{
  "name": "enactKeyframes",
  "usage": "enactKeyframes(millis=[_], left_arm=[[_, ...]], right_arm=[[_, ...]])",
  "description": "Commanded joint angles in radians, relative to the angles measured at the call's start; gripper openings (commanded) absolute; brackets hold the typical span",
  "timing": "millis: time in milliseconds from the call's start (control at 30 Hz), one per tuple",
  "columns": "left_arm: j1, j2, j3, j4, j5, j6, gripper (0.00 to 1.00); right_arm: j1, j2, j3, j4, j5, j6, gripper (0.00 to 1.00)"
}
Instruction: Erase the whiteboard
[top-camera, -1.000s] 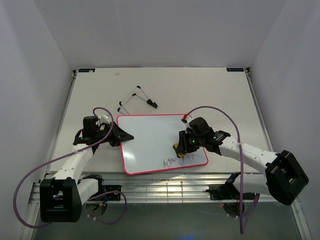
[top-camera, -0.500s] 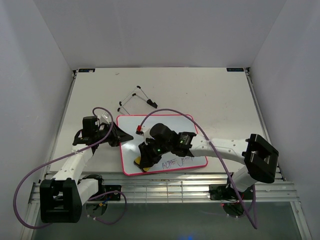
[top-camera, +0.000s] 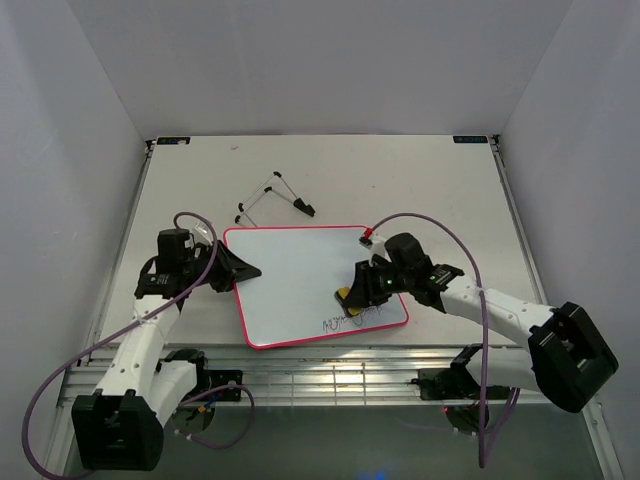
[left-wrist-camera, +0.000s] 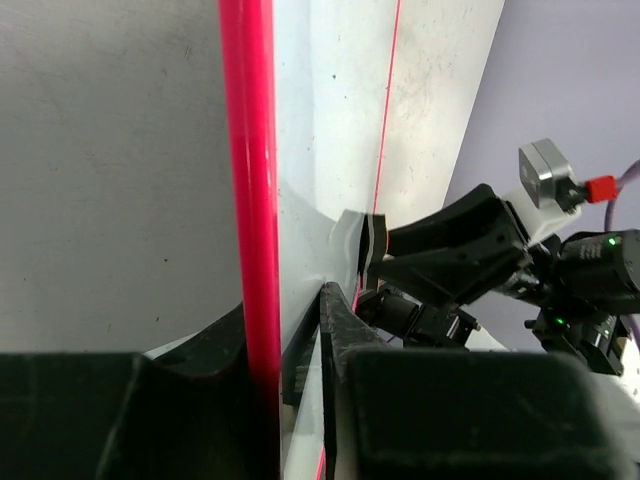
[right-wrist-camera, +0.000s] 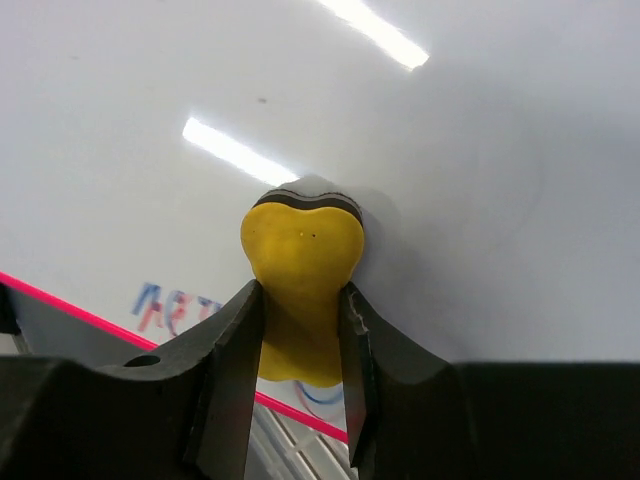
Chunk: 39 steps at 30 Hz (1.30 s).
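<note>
Swung back rightward, the right fingers (right-wrist-camera: 232, 350) clamp the eraser (right-wrist-camera: 303, 250) beside leftover writing (top-camera: 355, 319) while the left fingers (left-wrist-camera: 337, 335) pinch the whiteboard (top-camera: 290, 270).

Lab test cell: 3 white walls (top-camera: 320, 60) (boxed table (top-camera: 420, 180)).

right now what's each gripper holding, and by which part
Right gripper: soft yellow eraser block, pinched by its sides. Left gripper: flat white whiteboard with pink-red rim, clamped at its left edge.

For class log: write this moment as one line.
left jaws: clamping whiteboard rim | right jaws: pinching yellow eraser against whiteboard | writing: near edge
</note>
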Motion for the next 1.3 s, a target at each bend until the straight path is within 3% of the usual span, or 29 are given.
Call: enactKeyframes(millis=[0,400,633,733,867,1000,1267], left_arm=[[0.017,-0.018,0.061,-0.069,-0.358,0.091,0.0],[0.086,0.002,0.075,-0.098,-0.343,0.106,0.0],[0.106,0.012,0.052,-0.04,-0.248,0.129,0.0],[0.106,0.014,0.046,-0.026,-0.225,0.132,0.0],[0.108,0.012,0.04,-0.02,-0.209,0.134,0.0],[0.106,0.014,0.038,-0.02,-0.208,0.135,0.0],[0.106,0.006,0.035,-0.017,-0.208,0.131,0.0]], right_arm=[[-0.116,0.014,-0.138,-0.247,0.015,-0.099,0.31],[-0.402,-0.032,-0.256,-0.213,0.081,-0.038,0.3],[-0.404,-0.069,-0.275,-0.158,-0.049,-0.058,0.29],[-0.298,-0.126,-0.255,-0.108,-0.088,-0.001,0.28],[-0.113,-0.14,-0.171,-0.082,-0.004,0.102,0.28],[0.113,-0.076,-0.08,-0.036,0.088,0.214,0.27],[0.329,0.069,0.11,-0.003,0.142,0.294,0.26]])
